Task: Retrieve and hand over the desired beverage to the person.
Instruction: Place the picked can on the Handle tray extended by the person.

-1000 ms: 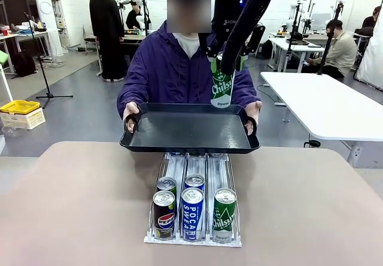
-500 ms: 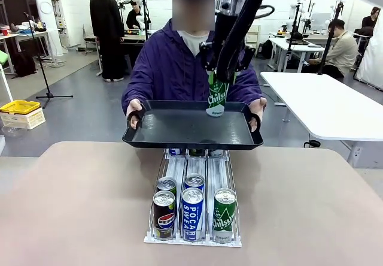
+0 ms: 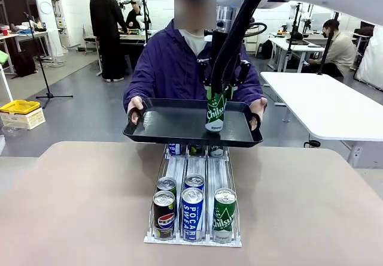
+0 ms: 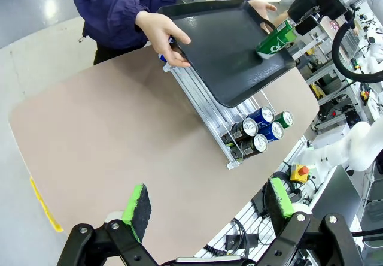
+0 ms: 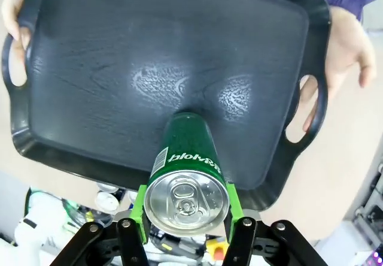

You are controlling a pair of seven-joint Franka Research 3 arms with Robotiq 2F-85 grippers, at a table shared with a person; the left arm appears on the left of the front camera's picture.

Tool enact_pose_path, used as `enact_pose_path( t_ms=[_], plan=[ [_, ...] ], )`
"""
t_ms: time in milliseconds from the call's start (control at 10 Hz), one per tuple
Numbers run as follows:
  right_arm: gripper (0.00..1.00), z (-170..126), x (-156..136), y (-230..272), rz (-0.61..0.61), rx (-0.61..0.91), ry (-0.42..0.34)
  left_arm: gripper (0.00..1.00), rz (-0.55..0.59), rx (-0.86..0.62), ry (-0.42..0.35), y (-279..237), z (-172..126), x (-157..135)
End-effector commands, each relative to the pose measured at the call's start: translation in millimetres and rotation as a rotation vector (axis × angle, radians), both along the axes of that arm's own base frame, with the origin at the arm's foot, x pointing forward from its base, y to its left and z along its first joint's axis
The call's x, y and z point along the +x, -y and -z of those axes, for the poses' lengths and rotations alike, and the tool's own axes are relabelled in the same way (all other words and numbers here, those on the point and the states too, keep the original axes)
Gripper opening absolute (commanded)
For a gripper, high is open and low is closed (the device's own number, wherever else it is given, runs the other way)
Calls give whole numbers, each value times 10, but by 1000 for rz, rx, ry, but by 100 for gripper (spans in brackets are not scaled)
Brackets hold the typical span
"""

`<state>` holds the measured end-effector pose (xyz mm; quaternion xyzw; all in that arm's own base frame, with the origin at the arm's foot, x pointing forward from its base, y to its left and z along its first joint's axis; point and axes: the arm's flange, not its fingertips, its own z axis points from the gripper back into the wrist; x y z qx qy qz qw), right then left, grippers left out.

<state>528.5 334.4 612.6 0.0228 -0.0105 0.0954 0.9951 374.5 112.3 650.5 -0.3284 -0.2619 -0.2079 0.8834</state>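
The can (image 3: 215, 111) is green with white lettering and a silver top, the tray (image 3: 173, 128) is matte black, and the person (image 3: 170, 68) wears dark purple over white. The left claw (image 4: 208, 201) and right claw (image 5: 187, 211) are black with bright green pads. On the tan surface (image 3: 78, 206) stand a navy can (image 3: 163, 213), a blue can (image 3: 192, 213) with white print, and a green rack can (image 3: 224, 215).

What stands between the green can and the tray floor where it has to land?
Nothing visible. The right gripper holds the green can upright over the black tray, whose floor beneath it is bare. The person's hands sit at the end handles, clear of the can.
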Motion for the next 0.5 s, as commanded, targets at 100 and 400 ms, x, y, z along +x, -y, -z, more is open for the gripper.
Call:
enact_pose_path(
  t_ms=[100,400],
  plan=[
    [57,-55,125,-63,-4,-25,-46,100,13,-15,13,-2,-8,-1],
    [100,-62,117,-66,-32,-29,-52,100,13,-15,13,-2,-8,-1]
  ],
)
